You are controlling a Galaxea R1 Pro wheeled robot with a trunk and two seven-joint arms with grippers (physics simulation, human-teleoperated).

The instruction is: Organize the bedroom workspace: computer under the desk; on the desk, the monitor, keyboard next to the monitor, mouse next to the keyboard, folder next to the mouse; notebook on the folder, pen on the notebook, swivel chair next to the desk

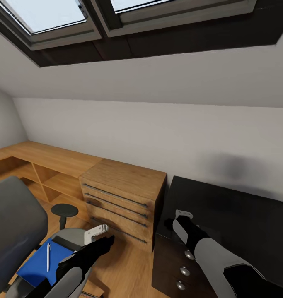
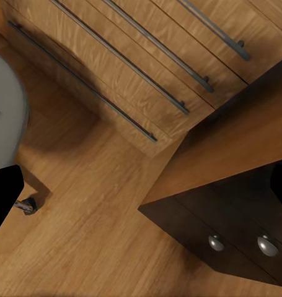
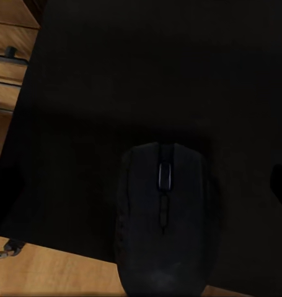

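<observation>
Closest in, the mouse point(image 3: 163, 213) sits right under the right wrist camera on the black desk point(image 1: 240, 223), close to the desk's near edge, with wood floor just past it. The right gripper point(image 1: 179, 220) hovers over it; whether its jaws are spread or pinched, I can't tell. So the mouse looks down on the desk, or nearly let go.

Now the big pieces: the swivel chair point(image 1: 13, 231) stands by the light-wood drawer chest point(image 1: 122, 203), apart from the desk. The blue folder point(image 1: 44, 265) lies on its seat, the pen point(image 1: 48, 256) on top, so folder, pen and chair remain. The left gripper point(image 1: 104, 236) hangs near the seat's edge over bare floor, state unclear. Open floor runs between chair, chest and the desk's drawer unit point(image 2: 240, 241).
</observation>
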